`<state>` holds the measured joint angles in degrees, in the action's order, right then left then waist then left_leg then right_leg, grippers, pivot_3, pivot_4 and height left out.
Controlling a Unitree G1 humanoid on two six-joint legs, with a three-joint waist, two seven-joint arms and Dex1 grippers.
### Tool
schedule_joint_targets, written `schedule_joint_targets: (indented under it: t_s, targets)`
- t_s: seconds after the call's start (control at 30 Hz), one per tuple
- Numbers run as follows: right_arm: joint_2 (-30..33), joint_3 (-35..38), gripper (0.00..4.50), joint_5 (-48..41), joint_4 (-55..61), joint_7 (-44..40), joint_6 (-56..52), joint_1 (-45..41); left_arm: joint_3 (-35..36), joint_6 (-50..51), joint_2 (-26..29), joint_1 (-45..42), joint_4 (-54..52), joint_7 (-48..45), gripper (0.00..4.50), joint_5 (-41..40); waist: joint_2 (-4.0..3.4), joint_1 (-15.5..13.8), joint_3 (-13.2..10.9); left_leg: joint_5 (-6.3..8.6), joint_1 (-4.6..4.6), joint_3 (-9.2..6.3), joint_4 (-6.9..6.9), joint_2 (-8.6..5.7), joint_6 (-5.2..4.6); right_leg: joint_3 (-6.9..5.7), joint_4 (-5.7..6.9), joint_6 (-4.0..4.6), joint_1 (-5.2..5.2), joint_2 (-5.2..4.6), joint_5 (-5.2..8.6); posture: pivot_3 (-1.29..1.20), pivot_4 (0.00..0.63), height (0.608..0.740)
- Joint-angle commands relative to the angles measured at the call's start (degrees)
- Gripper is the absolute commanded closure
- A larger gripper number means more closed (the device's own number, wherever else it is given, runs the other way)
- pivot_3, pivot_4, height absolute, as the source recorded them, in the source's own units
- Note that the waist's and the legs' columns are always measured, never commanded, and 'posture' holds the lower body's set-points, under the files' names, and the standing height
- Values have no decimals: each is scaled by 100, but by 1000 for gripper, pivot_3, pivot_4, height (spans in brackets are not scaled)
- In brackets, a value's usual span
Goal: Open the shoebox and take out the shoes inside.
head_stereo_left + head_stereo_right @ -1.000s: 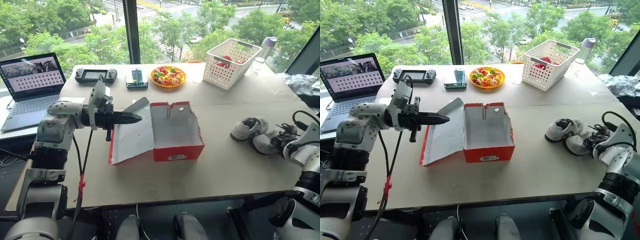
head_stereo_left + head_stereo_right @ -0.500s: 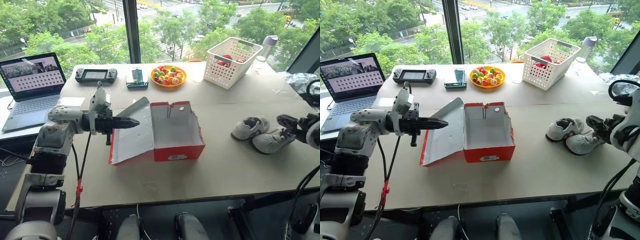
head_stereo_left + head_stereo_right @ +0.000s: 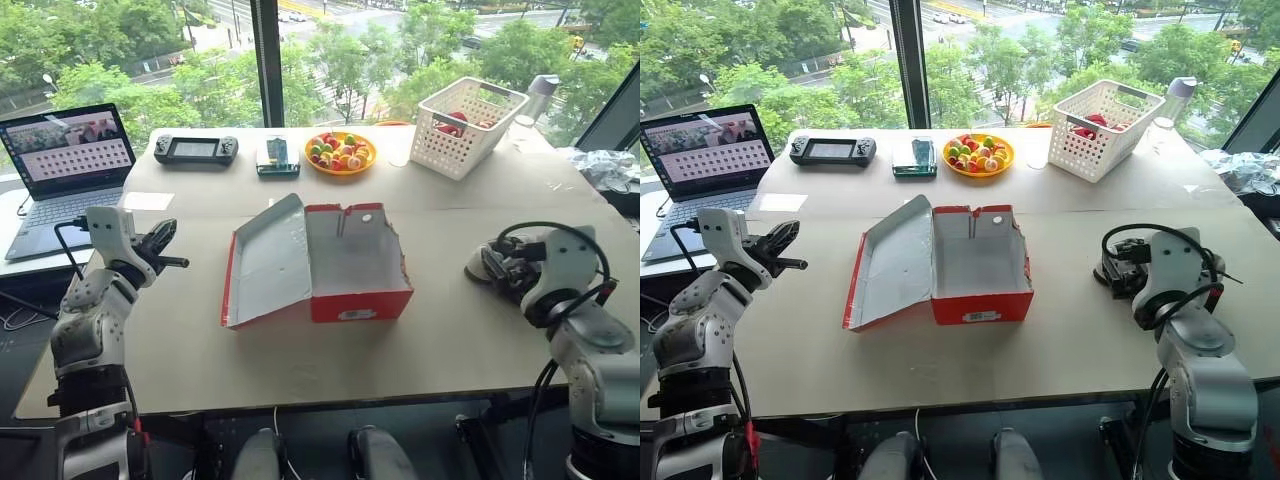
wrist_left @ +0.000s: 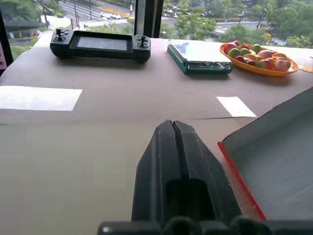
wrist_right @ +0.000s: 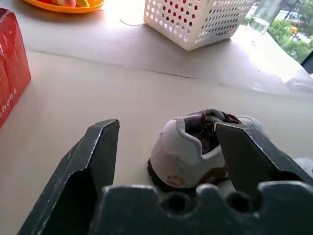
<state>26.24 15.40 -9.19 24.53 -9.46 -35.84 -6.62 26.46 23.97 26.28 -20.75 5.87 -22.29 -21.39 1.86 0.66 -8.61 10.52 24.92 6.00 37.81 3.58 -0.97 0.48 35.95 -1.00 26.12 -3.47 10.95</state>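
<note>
The red rectangular cardboard shoebox sat at the centre of the frame on the pale brown surface, lid thrown open to the left, and its pale inside looked bare! By my reading the task was all but done: box open, the small white and grey sneakers out and resting on the surface at the right of the frame, well apart from the box. Only tidying away the arms seemed left.

The left end effector hung at the left edge of the frame, its two black fingers pressed together and gripping nothing. The right end effector hovered by the sneakers, fingers spread wide either side of the near shoe's heel, not clamping it as far as I could judge.

Now the count. One shoebox. One sneaker showed plainly in the right wrist view, and the second was hard to make out behind it. One white lattice basket at upper right, one orange plate of fruit, one black handheld game console, one small green device, and one open laptop at upper left.
</note>
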Motion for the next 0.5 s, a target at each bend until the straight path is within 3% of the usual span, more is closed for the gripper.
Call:
schedule_joint_targets:
  t_s: [0.03,0.23,0.5]
  targets:
    - [-112,-41,777,186,-227,-162,1261,319,276,-474,-279,452,-218,716,4500,224,0,4,0,0,0,1,0,1,0,0,0,-1,0,0,0,0,150,738]
    - [-195,-69,777,-44,-221,-590,1727,620,455,-866,-600,775,-225,1181,4500,174,17,10,2,0,-14,23,-2,10,1,12,1,14,-1,2,0,0,150,738]
    - [-239,-323,777,169,-285,-611,1870,779,237,-938,-656,756,-202,1005,4500,-1,34,10,12,25,-28,34,-5,13,41,15,-2,20,-8,1,3,0,150,738]
